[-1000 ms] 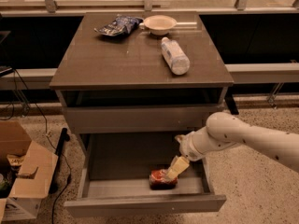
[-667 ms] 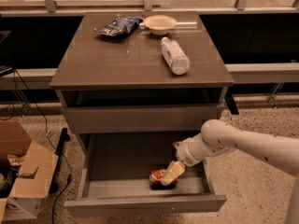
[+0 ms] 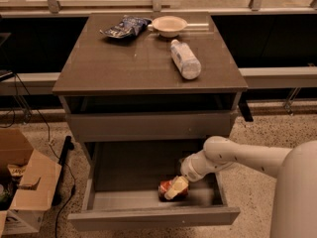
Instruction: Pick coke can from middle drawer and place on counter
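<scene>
The coke can (image 3: pixel 164 190) is red and lies on its side at the front right of the open middle drawer (image 3: pixel 153 217). My gripper (image 3: pixel 176 187) reaches into the drawer from the right, down at the can and covering its right part. The white arm (image 3: pixel 237 157) comes in over the drawer's right side. The counter (image 3: pixel 133 63) is the grey-brown cabinet top above, and the drawer front above the open one is closed.
On the counter lie a white-and-clear plastic bottle (image 3: pixel 185 59) on its side, a pale bowl (image 3: pixel 169 25) and a blue snack bag (image 3: pixel 124 27). A cardboard box (image 3: pixel 25 187) and a black cable (image 3: pixel 62 157) are on the floor at the left.
My arm has moved left and lower into the drawer, bringing the gripper from just above and right of the can down onto it. The can has not moved.
</scene>
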